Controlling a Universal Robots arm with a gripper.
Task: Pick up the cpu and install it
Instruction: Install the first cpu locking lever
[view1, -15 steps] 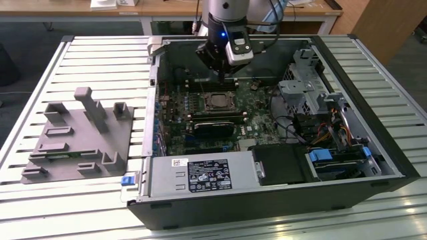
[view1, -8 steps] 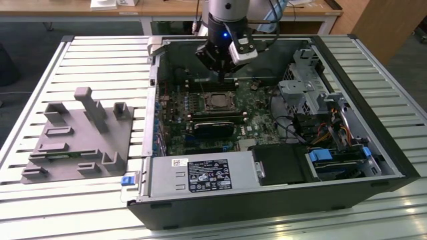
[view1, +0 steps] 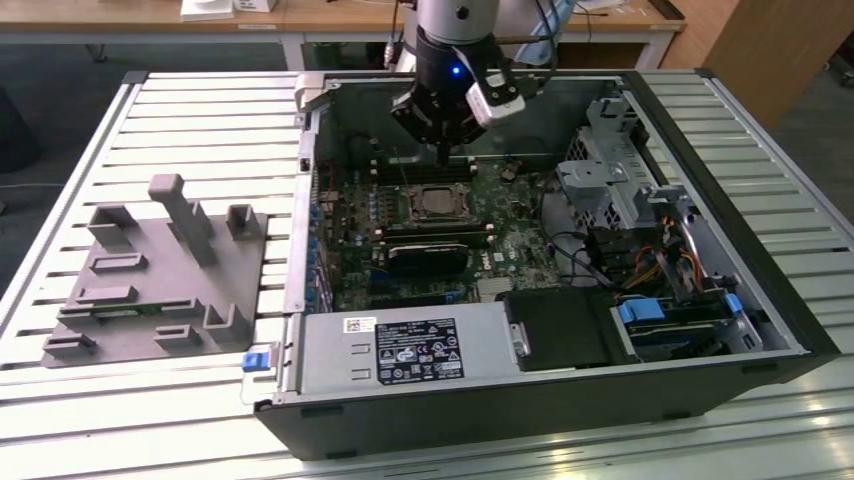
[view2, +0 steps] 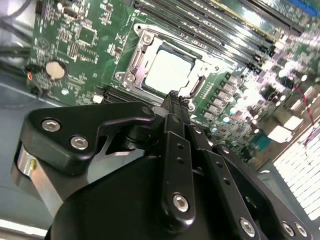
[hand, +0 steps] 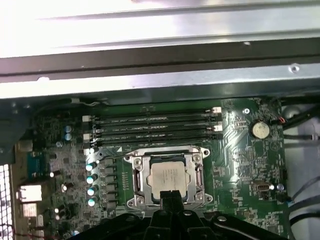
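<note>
The cpu (view1: 434, 203) lies flat in the socket frame (view1: 407, 190) on the green motherboard inside the open computer case. Its silver-grey top shows in both wrist views (view2: 167, 70) (hand: 170, 176), with the metal frame (hand: 137, 175) around it. My gripper (view1: 447, 155) hangs a little above the board, just off the cpu's far edge as the exterior view shows it. The black fingers (view2: 172, 102) are pressed together into one tip, with nothing between them. That tip (hand: 170, 197) is apart from the chip.
A grey plastic tray (view1: 160, 270) with upright posts sits on the slatted table at the exterior view's left. Memory slots (hand: 155, 125) run beside the socket. The power supply (view1: 400, 350), drive cage (view1: 614, 180) and cables crowd the case; its metal wall (hand: 160, 55) is close.
</note>
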